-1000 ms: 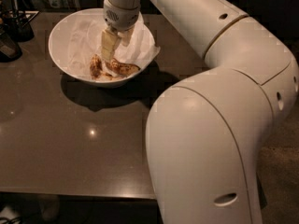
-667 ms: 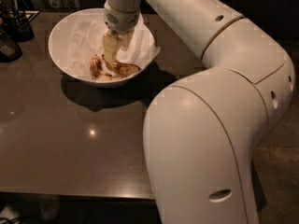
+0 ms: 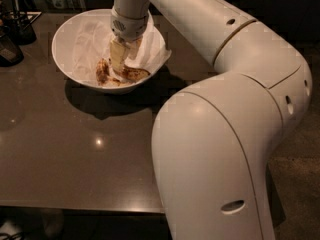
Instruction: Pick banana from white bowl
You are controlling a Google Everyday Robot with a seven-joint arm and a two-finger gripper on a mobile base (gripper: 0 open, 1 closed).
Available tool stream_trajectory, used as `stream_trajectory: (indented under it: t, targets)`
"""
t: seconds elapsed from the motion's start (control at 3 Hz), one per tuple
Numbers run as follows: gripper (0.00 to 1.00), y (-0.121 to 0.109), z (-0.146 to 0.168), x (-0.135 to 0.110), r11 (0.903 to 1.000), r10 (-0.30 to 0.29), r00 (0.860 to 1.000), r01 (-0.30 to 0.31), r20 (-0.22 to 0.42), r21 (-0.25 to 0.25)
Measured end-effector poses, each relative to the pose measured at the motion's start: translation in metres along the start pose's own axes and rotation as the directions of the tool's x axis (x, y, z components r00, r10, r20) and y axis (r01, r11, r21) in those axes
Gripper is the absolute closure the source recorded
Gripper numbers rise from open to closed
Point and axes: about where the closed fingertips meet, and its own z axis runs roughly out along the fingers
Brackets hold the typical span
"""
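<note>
Gripper (image 3: pixel 119 59): cream, matt, plastic look; down inside white bowl (image 3: pixel 65 29), just off bowl centre toward 4 o'clock.
White bowl: glossy, smooth, ceramic-like.
Paper lining (image 3: pixel 85 44): white, crumpled, matt; spills over rim at 3 o'clock.
Banana (image 3: pixel 134 74): yellow-orange skin, brown-spotted, dull.
Shorter banana piece (image 3: pixel 102 71), at 9 o'clock of banana: same mottled skin.
Table (image 3: pixel 75 149): dark brown, smooth, polished, mirrors light glints.
Arm (image 3: pixel 225 149): off-white smooth shell, soft sheen.

A glossy dark-brown counter (image 3: pixel 75 149) fills the view. At its ten o'clock stand a dark round utensil holder (image 3: pixel 22 30) and a black rounded object (image 3: pixel 7 53). A stubby brown-spotted banana piece (image 3: pixel 102 71) lies at nine o'clock of the claw (image 3: pixel 119 61), which is toward the counter's twelve o'clock.
</note>
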Motion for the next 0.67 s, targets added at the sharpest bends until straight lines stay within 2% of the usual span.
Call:
stream_trajectory:
  t: [0.67]
  targets:
    - [0.52, -0.0036, 0.0133, 0.0039, 0.9999, 0.009, 1.000, -0.009, -0.021, 0.005]
